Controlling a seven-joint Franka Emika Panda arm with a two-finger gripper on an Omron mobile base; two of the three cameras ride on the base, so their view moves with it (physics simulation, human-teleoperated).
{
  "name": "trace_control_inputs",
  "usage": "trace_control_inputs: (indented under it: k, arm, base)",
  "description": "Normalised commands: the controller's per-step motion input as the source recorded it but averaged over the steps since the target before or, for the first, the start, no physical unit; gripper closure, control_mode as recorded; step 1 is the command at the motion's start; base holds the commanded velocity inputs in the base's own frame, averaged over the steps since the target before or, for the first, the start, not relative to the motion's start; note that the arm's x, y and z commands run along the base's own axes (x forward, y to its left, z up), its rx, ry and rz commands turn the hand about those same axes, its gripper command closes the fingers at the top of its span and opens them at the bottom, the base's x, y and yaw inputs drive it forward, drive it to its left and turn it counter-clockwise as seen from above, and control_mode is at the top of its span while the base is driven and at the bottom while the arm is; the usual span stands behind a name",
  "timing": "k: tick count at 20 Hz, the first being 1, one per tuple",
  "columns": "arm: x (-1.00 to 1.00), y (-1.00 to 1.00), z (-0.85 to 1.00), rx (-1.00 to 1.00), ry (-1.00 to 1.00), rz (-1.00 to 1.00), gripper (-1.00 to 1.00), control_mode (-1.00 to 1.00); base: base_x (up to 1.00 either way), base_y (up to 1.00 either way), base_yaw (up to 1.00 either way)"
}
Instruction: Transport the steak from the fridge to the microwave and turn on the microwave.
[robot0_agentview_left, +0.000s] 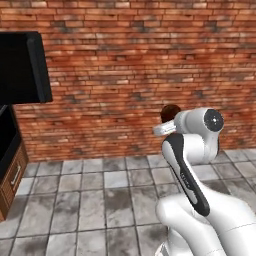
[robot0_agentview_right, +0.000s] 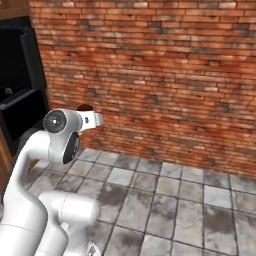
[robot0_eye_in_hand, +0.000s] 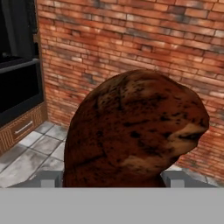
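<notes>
The two-finger claw grips the dark reddish-brown steak chunk, its pale fingers pressed against either flank of the meat. Below the claw spreads open grey stone-tiled floor. Beyond it stands a red brick wall. To the claw's left, a black built-in appliance sits above a wooden drawer.

No readable text, label or number anywhere.

Open tiled floor ahead; brick wall beyond, black appliance column at left.
</notes>
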Motion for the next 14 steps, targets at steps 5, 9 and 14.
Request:
trace_control_inputs:
  k: [5, 9, 14]
  arm:
    - [0.00, 0.00, 0.00, 0.00, 0.00, 0.00, 1.00, 1.00]
    - [0.00, 0.00, 0.00, 0.00, 0.00, 0.00, 1.00, 1.00]
    - [0.00, 0.00, 0.00, 0.00, 0.00, 0.00, 1.00, 1.00]
  base:
    - [0.77, 0.00, 0.02]
    - [0.74, 0.00, 0.07]
    - [0.66, 0.00, 0.14]
